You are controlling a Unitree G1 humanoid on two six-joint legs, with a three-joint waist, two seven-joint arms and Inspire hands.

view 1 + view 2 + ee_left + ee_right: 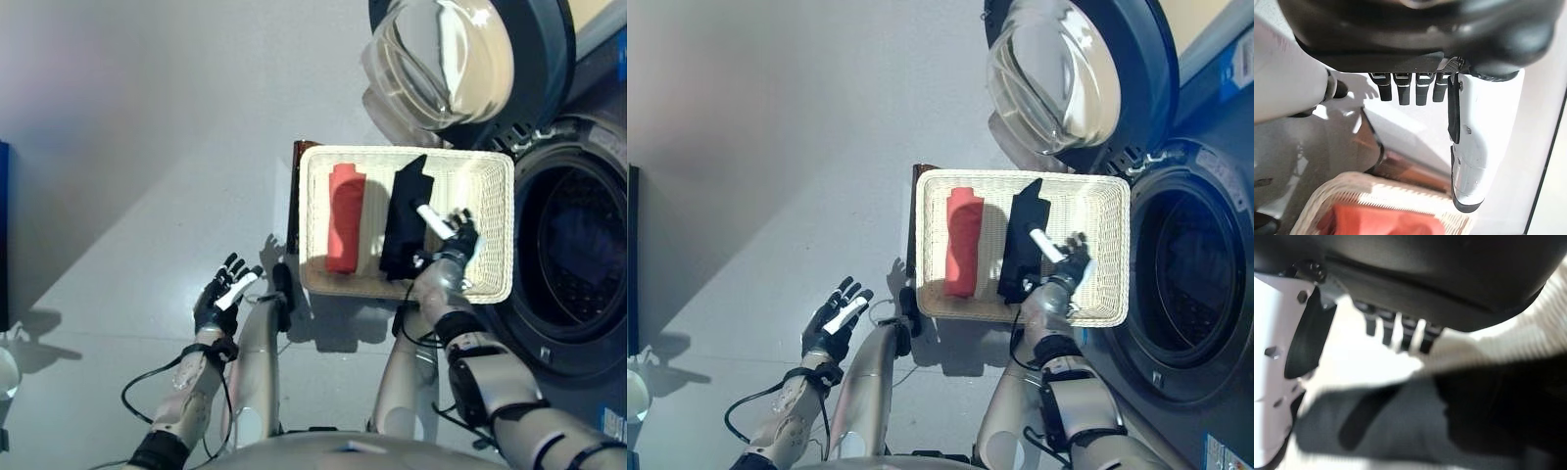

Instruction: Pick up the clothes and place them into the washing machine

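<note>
A shallow wicker basket rests on a low dark brown box beside the washing machine, whose round door stands open. In the basket lie a folded red garment and a black garment. My right hand is open over the basket, just right of the black garment, thumb over its edge; the black cloth shows close under its fingers. My left hand is open and empty over the floor, left of the basket.
The machine's dark drum opening lies right of the basket. Grey floor spreads to the left. A dark blue object stands at the far left edge.
</note>
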